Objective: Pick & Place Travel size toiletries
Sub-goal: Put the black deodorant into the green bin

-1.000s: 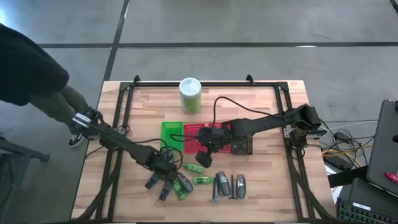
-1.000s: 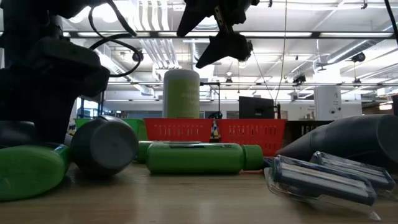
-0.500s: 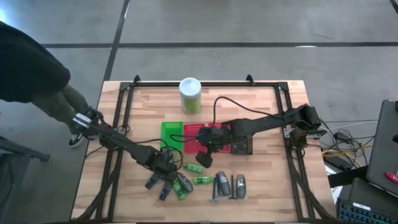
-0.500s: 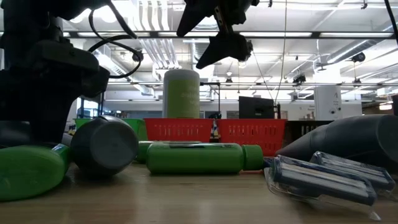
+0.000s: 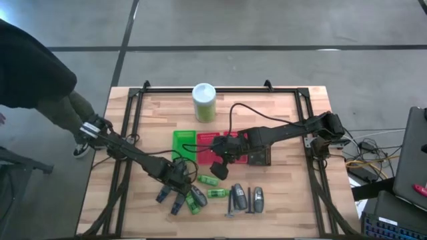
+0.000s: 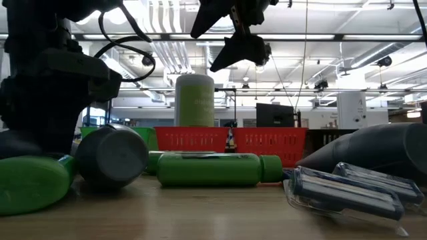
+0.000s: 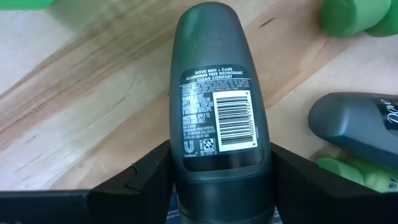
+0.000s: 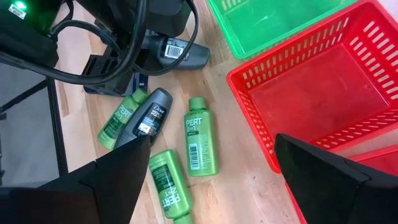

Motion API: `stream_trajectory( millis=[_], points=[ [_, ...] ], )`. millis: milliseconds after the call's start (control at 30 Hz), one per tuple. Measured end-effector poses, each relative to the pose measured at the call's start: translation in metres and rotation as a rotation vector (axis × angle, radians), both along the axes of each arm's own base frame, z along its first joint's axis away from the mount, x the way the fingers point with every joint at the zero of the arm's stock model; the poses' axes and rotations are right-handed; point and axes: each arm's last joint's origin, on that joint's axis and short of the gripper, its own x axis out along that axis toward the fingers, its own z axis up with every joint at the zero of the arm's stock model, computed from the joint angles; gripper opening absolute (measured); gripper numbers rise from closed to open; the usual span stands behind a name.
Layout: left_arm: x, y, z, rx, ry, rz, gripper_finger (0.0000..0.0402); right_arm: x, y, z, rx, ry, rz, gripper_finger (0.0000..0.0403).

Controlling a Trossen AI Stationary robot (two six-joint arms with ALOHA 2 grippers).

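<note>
My left gripper (image 5: 177, 175) is shut on a dark grey deodorant bottle (image 7: 219, 93), barcode label up, near the table's front left. The same bottle shows under that gripper in the right wrist view (image 8: 178, 53). Beside it lie green mini bottles (image 8: 200, 144), another dark grey bottle (image 8: 149, 118), and further right dark tubes (image 5: 239, 197) and packed razors (image 6: 347, 190). My right gripper (image 5: 219, 167) hangs open and empty above the near edge of a red basket (image 8: 311, 87). My left gripper pinches the dark grey bottle between its two fingers (image 7: 146, 180), on its two sides near the end closest to the wrist (image 7: 217, 163). The fingers reach down across the bottle. The bottle lies level over the wood; I cannot tell whether it is lifted clear.
A green basket (image 5: 181, 142), two red baskets (image 5: 208, 141) and a black basket (image 5: 261, 157) stand side by side mid-table. A tall green white-lidded canister (image 5: 204, 101) stands behind them. A black frame (image 5: 133, 100) borders the table. A person's dark sleeve (image 5: 27, 73) is at far left.
My left arm has shifted slightly in the low view and has just shut on the dark grey bottle. The loose toiletries and my right gripper have kept their places.
</note>
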Motion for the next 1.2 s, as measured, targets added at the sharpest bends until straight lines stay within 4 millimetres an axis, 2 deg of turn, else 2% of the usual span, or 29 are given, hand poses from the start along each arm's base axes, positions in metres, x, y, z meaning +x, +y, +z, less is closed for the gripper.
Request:
stream_trajectory(
  millis=[233, 433, 567, 800, 1033, 1200],
  points=[
    [0.003, -0.001, 0.004, -0.003, -0.013, -0.006, 0.0226, 0.0, 0.0, 0.0, -0.002, 0.0, 0.002, 0.0327],
    [0.005, -0.003, 0.019, -0.004, -0.018, -0.008, 0.0226, -0.001, 0.0, 0.0, -0.003, 0.008, 0.002, 0.0337],
    [0.005, -0.003, 0.036, 0.028, 0.027, -0.023, 0.0226, -0.001, 0.0, 0.0, -0.005, 0.007, 0.004, 0.0352],
    [0.005, 0.0, 0.083, 0.101, -0.026, -0.04, 0.0225, -0.003, 0.0, 0.002, -0.017, 0.005, 0.021, 0.0363],
    [-0.015, 0.028, 0.123, 0.197, -0.214, 0.088, 0.0225, -0.018, -0.003, 0.028, -0.025, -0.048, 0.031, 0.0363],
    [-0.027, 0.062, 0.13, 0.226, -0.27, 0.162, 0.0225, -0.028, -0.006, 0.044, -0.037, -0.079, 0.009, 0.0364]
  ],
)
